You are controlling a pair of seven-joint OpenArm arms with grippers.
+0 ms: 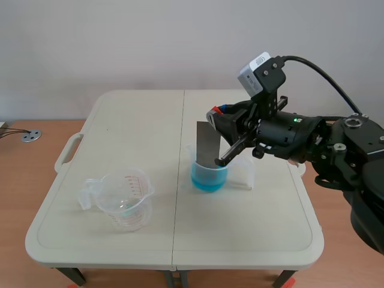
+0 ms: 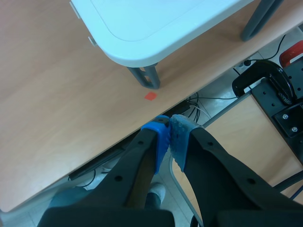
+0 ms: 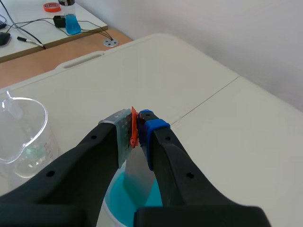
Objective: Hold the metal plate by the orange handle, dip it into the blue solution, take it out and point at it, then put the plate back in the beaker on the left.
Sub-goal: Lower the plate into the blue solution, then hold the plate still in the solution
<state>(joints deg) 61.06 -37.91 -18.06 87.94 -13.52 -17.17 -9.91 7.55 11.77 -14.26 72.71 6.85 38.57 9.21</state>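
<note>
Right gripper [image 3: 140, 124] clamped on orange handle [image 3: 134, 130], centre frame; metal plate [image 1: 207, 143] hangs upright, lower end in blue solution [image 1: 209, 179]; clear beaker [image 1: 125, 201] lower left

Lab, clear beaker [image 1: 123, 207], blue solution [image 1: 209, 179], white folding table [image 1: 120, 120], cabled side bench [image 3: 42, 35]

plain white wall [image 1: 150, 42] behind a cream folding table [image 1: 120, 126] on a light wooden surface [image 1: 24, 174]

Metal plate [image 1: 208, 144] lower end lost in blue soln [image 1: 209, 178]; depth unclear. Orange handle [image 3: 134, 135] mostly hidden, pinched btwn right gripper [image 3: 136, 124] fingers; only thin edge shows. Empty beaker [image 3: 21, 137] cut off at edge, right wrist view.
</note>
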